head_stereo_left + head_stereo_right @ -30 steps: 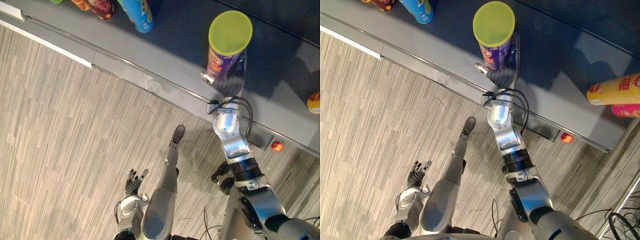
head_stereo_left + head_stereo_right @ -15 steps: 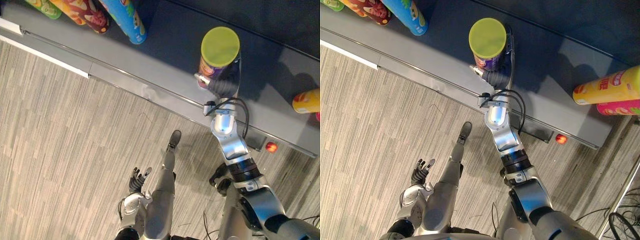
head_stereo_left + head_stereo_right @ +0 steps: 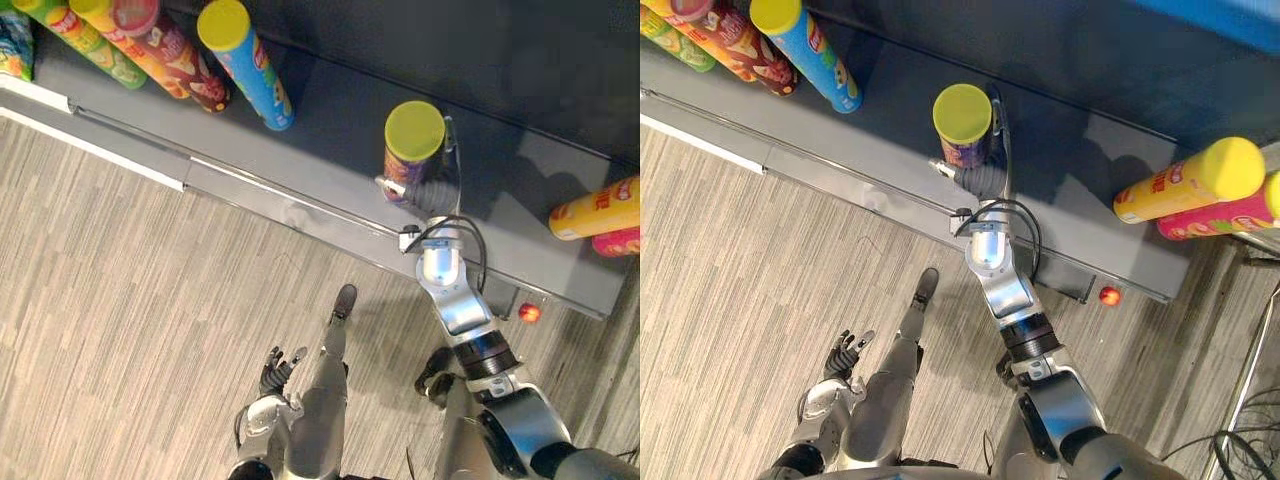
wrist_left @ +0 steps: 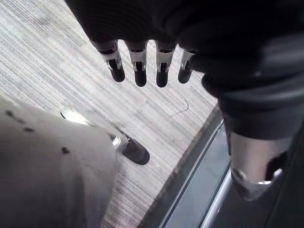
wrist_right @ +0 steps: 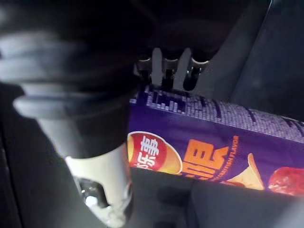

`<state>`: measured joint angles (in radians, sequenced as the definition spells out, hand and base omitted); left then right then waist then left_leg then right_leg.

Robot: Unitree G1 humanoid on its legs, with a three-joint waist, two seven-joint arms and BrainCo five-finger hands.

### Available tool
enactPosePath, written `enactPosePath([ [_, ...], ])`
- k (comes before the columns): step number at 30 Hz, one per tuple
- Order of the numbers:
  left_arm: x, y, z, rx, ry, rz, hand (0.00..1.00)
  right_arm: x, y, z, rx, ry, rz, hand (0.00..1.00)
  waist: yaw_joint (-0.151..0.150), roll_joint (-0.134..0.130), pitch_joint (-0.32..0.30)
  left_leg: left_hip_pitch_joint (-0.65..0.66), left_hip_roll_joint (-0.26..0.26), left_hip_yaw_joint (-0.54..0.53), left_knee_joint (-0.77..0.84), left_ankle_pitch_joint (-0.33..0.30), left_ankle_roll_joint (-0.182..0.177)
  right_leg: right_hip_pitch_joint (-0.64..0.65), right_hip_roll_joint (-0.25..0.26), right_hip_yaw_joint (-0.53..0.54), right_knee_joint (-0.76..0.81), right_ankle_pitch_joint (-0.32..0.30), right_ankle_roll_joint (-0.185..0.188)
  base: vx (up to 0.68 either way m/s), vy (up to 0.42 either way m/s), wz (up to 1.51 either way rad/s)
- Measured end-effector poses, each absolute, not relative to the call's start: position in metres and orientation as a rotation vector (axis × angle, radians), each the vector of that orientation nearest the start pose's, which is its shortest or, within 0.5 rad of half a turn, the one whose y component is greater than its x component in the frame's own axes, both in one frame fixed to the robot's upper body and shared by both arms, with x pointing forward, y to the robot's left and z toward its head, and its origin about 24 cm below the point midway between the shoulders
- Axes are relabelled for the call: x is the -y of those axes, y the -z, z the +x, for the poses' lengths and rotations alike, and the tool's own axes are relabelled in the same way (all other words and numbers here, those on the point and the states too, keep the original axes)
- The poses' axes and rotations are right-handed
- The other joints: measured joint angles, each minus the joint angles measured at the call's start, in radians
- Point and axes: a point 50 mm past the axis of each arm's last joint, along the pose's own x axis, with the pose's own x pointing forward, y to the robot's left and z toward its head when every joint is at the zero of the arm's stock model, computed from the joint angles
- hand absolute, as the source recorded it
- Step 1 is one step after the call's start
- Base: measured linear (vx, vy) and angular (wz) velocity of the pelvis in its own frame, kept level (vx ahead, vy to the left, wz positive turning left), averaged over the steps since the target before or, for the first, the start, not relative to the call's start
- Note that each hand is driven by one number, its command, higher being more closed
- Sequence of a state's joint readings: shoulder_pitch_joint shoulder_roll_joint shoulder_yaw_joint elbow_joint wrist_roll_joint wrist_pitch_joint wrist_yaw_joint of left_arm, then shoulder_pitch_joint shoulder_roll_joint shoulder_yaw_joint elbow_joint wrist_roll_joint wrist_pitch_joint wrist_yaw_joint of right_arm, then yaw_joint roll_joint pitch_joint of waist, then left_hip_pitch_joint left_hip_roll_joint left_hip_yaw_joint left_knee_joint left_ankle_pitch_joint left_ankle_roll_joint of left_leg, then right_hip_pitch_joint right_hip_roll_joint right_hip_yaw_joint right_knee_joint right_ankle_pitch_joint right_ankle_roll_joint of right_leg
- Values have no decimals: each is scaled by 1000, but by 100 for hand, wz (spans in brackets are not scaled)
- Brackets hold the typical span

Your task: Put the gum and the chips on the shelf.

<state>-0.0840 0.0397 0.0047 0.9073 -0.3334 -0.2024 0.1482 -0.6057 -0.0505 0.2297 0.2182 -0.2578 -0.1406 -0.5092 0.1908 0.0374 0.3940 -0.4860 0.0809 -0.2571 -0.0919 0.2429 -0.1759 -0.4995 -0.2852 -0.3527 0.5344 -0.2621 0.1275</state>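
Observation:
A purple chips can [image 3: 404, 172] with a yellow-green lid [image 3: 963, 112] is upright over the dark grey shelf [image 3: 330, 125], near its front edge. My right hand [image 3: 433, 191] is spread around the can's lower side. In the right wrist view its fingers [image 5: 164, 71] are straight beside the purple can [image 5: 213, 147]. Whether the can's base rests on the shelf is hidden. My left hand [image 3: 279, 368] hangs low over the striped floor, open and holding nothing, its fingers [image 4: 138, 69] straight.
Several chips cans lean at the shelf's far left, among them a blue one [image 3: 250, 65] and a red one [image 3: 170, 55]. A yellow can [image 3: 598, 208] and a pink can [image 3: 620, 242] stand at the right. A small red round thing [image 3: 529, 313] sits by the shelf's front ledge.
The camera has shifted and shows more of the shelf. The purple can, still in my right hand, has gone up. The left hand hangs as before.

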Motion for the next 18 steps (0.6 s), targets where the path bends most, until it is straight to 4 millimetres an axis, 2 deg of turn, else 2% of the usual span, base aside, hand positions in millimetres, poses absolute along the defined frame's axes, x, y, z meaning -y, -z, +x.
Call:
enactPosePath([
  [6, -176, 123, 183, -711, -318, -190, 0, 78, -148, 327, 520, 105, -272, 0, -1, -9, -54, 44, 0, 2, 0, -12, 5, 59, 7, -4, -35, 4, 6, 35, -45, -1],
  [12, -184, 130, 168, -763, -318, -141, 0, 79, -120, 325, 409, 69, -276, 0, -26, -38, -102, 114, -1, 4, 0, -33, 6, 149, 21, -10, -84, 8, 13, 39, -57, 0],
  [13, -185, 133, 165, -783, -318, -133, 0, 81, -108, 323, 363, 63, -280, 0, -26, -42, -114, 141, 2, 5, 0, -40, 9, 182, 26, -11, -101, 10, 16, 0, 0, 0],
  [15, -185, 134, 162, -795, -318, -130, 0, 83, -100, 320, 334, 65, -276, 0, -26, -41, -121, 160, 4, 6, 0, -41, 9, 211, 31, -15, -122, 17, 17, 11, -16, -1],
  [18, -187, 138, 153, -825, -304, -100, 0, 88, -83, 313, 273, 59, -277, 0, -28, -41, -165, 183, 9, 14, 0, -50, 12, 256, 46, -20, -175, 36, 21, 5, -5, -3],
])
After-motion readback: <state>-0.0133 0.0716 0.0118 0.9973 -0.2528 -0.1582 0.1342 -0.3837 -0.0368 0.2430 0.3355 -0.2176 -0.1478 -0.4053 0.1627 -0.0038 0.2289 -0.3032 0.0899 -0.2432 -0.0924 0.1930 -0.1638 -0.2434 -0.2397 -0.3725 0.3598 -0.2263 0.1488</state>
